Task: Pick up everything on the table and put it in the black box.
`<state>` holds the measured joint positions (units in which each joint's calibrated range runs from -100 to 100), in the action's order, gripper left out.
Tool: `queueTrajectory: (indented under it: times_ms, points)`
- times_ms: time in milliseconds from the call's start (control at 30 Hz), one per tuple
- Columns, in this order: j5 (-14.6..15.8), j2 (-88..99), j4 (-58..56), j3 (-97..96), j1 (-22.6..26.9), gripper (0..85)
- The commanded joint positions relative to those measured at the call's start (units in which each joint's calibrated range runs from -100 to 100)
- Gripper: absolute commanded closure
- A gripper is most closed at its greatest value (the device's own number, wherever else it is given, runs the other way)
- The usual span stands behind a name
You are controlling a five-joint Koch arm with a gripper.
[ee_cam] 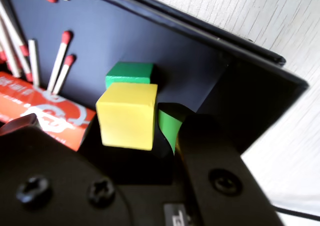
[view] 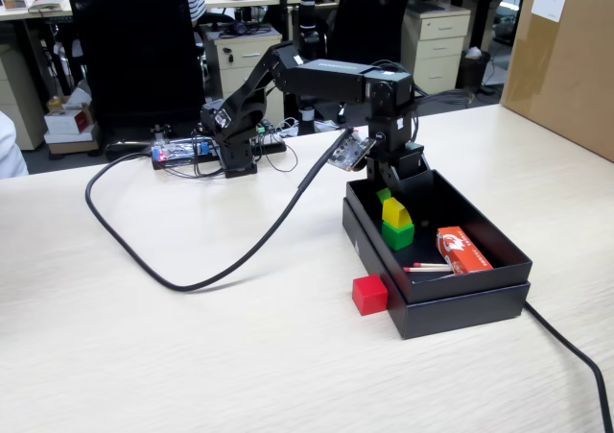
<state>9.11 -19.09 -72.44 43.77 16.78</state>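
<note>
Inside the black box [view: 499, 256] we see the green cube [view: 397, 234] resting, the yellow cube [ee_cam: 127, 116] resting on top of it, and the red cube [view: 369, 295] left on the table [view: 173, 356].

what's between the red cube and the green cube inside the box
In the fixed view, the black box's near wall and lid rim separate the red cube, outside on the table, from the green cube inside.

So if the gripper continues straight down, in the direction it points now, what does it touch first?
Most likely the yellow cube, which sits just ahead of the gripper inside the black box, apparently resting on the green cube. Depth is unclear; it may already be touching.
</note>
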Motion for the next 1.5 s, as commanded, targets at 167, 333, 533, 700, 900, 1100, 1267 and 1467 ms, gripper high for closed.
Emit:
queueTrajectory:
  times_ms: [167,333,533,700,900,1100,1267,1467]
  points:
    - [-0.1,21.6,0.3,5.9,-2.7,37.4]
    - [-0.2,23.6,0.3,11.7,-6.6,37.8]
    - [-0.3,21.9,0.3,8.8,-10.0,37.6]
    - [-0.5,12.6,0.3,7.5,-11.1,37.5]
    - [-0.5,1.6,0.3,10.6,-11.3,37.1]
    - [-1.0,-10.2,0.5,19.7,-11.2,37.4]
    - [-1.8,-16.6,2.7,23.3,-11.0,37.5]
    - [-2.9,-23.8,3.4,28.5,-10.7,37.8]
